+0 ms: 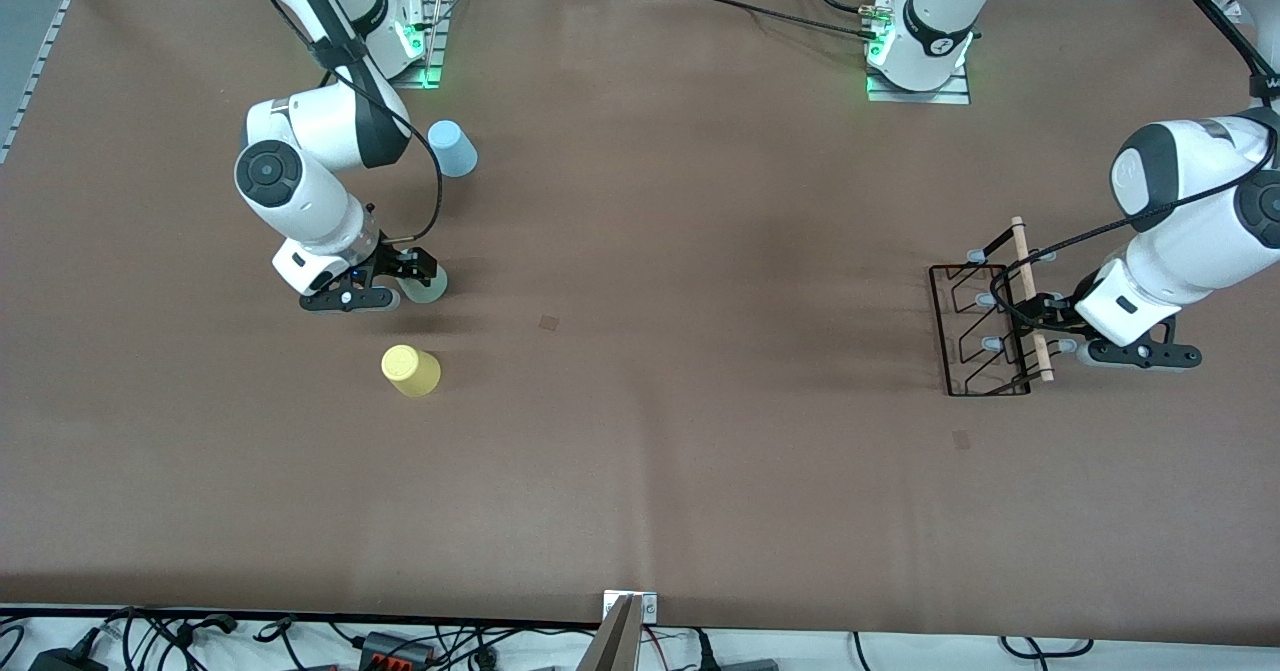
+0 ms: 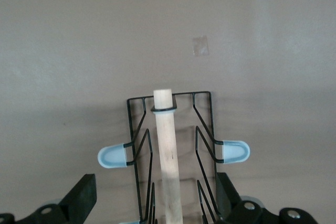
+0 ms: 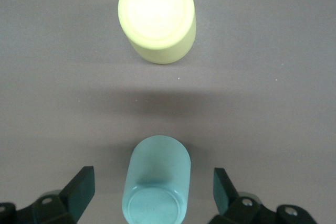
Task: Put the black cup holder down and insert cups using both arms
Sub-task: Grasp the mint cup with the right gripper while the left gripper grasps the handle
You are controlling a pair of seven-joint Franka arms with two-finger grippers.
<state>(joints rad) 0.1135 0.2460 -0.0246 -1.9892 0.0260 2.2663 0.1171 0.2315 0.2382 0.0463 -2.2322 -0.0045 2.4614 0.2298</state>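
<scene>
The right gripper (image 1: 415, 281) is low over the table (image 1: 700, 201) near the right arm's end, fingers (image 3: 79, 190) spread wide on either side of the mint green cup (image 1: 428, 286), which stands upside down on the brown surface with clear gaps to both pads. The yellow cup (image 1: 411, 370) stands just nearer the front camera than the mint one, also inverted and apart from it. The light blue cup (image 1: 452, 148) stands toward the edge where the bases are mounted, partly beside the right arm's elbow and cable.

The left gripper (image 1: 1045, 316) is down at the black cup holder (image 1: 985, 331) near the left arm's end of the table, jaws wide on either side of the wooden rod (image 2: 169, 156) with the wire frame between them; neither finger (image 2: 81, 195) touches the rod in the left wrist view. The holder stands on its rectangular base, the rod running toward the front camera, pale-blue-tipped prongs (image 2: 111, 157) sticking out to both sides.

The wide middle of the table lies between the holder and the three cups, with only two small tape marks (image 1: 549, 322) on it. The strip along the front edge holds a bracket (image 1: 628, 606) at its midpoint.
</scene>
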